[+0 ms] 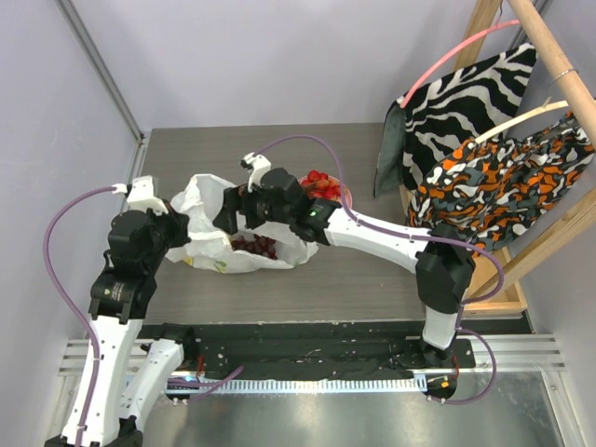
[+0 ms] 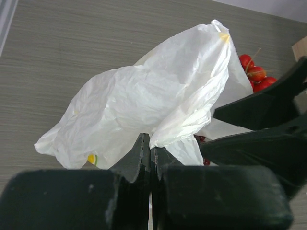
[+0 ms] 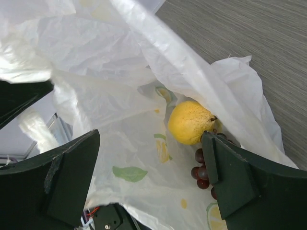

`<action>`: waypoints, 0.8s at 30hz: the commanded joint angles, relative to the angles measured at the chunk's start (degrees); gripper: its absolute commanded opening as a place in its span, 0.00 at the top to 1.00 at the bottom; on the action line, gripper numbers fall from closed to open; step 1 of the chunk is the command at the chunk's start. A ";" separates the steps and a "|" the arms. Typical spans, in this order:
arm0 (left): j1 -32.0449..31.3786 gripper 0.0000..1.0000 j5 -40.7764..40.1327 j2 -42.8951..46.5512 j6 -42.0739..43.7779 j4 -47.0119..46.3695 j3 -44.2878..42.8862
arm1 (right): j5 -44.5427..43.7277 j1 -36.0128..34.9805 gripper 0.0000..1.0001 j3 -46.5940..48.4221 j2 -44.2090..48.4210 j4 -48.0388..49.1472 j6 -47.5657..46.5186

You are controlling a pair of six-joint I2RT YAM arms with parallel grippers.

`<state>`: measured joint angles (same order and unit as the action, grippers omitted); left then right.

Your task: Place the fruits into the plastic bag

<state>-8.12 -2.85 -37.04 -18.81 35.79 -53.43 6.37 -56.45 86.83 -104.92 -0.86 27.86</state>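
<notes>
The left gripper [image 2: 149,146] is pinching a fold of the crinkly translucent white plastic bag [image 2: 144,96] at its left edge, fingers closed tight on the film and lifting it, seemingly to prop the mouth up and open. Inside that mouth the right gripper [image 3: 151,163] is hovering with its jaws spread wide and holding nothing, just above a rough yellow lemon [image 3: 191,122] and a dark purple grape bunch [image 3: 202,170] lying on the bag's floor. Beyond the bag's right side, small glossy red fruits [image 1: 317,180] are sitting outside it, likely the next pickup.
</notes>
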 commanded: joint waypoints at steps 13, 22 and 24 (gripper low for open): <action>0.21 1.00 -9.80 0.03 3.34 -2.57 2.89 | 12.69 2.48 0.04 -10.53 14.13 12.37 -1.04; 0.39 1.00 -19.45 2.58 2.55 -2.21 3.42 | 9.73 8.80 0.04 -14.40 21.16 9.05 -2.28; 0.47 1.00 -23.59 5.82 2.55 -3.27 4.47 | 8.22 11.08 0.06 -15.19 21.95 6.58 -2.46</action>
<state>-8.12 -17.12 -35.38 -16.27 35.40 -50.04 18.48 -49.69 72.51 -86.08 7.68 26.81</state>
